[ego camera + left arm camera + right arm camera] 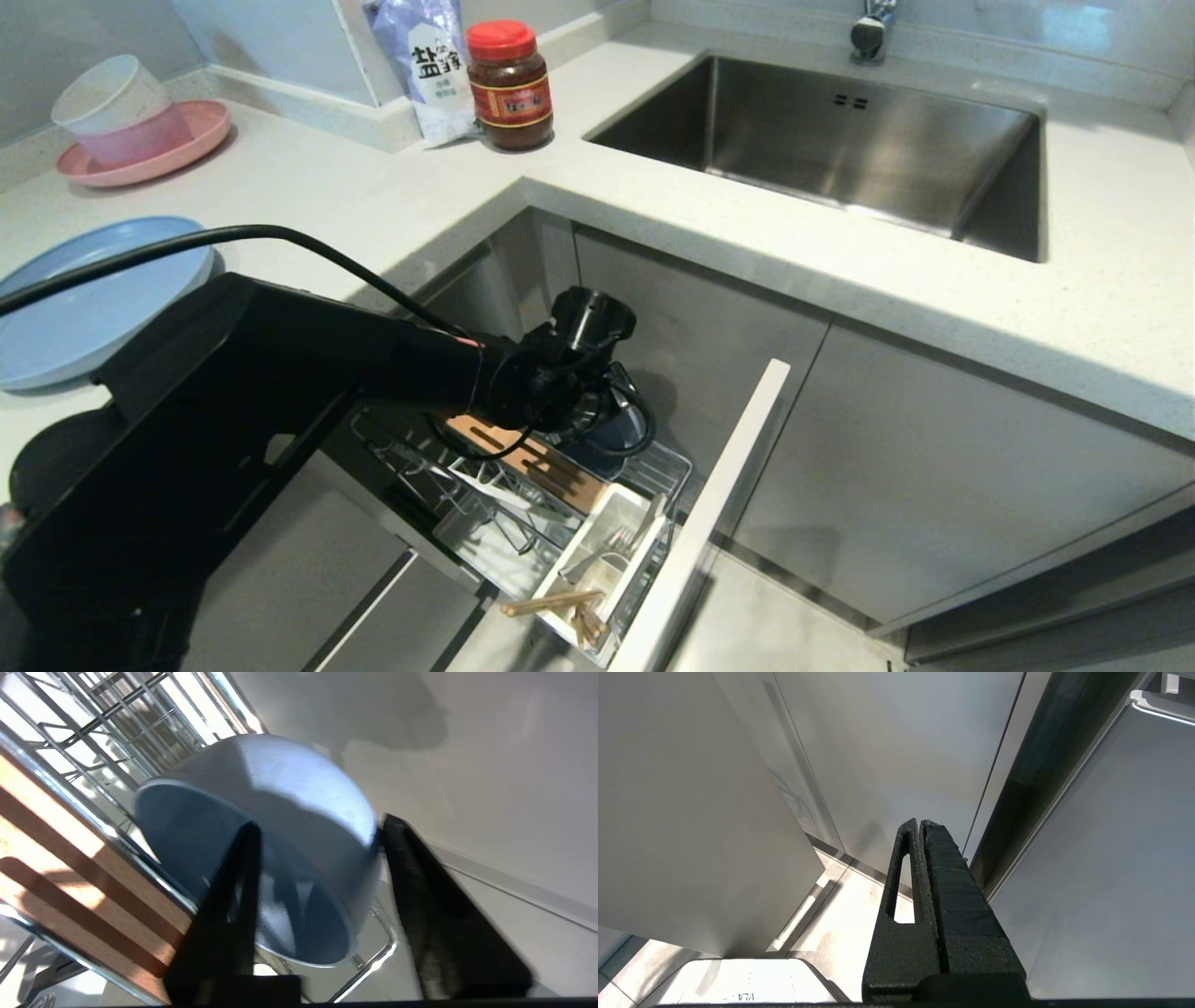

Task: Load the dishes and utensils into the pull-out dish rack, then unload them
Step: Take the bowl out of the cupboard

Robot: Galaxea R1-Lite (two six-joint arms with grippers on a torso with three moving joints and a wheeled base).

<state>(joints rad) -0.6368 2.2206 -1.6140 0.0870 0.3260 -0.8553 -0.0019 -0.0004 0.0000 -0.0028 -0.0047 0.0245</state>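
My left hand (317,826) reaches down into the pull-out dish rack (523,504), one finger (233,896) inside the light-blue bowl (289,807) and the other against its outer wall, pinching its side. The bowl lies tilted on the wires beside the wooden strip (70,868). My right hand (922,826) hangs closed and empty by the cabinets. The blue plate (84,280) sits on the surface.

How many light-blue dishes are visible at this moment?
2. The light-blue plate lies on the counter at the robot's left; the light-blue bowl sits in the dish rack, between the left gripper's fingers.
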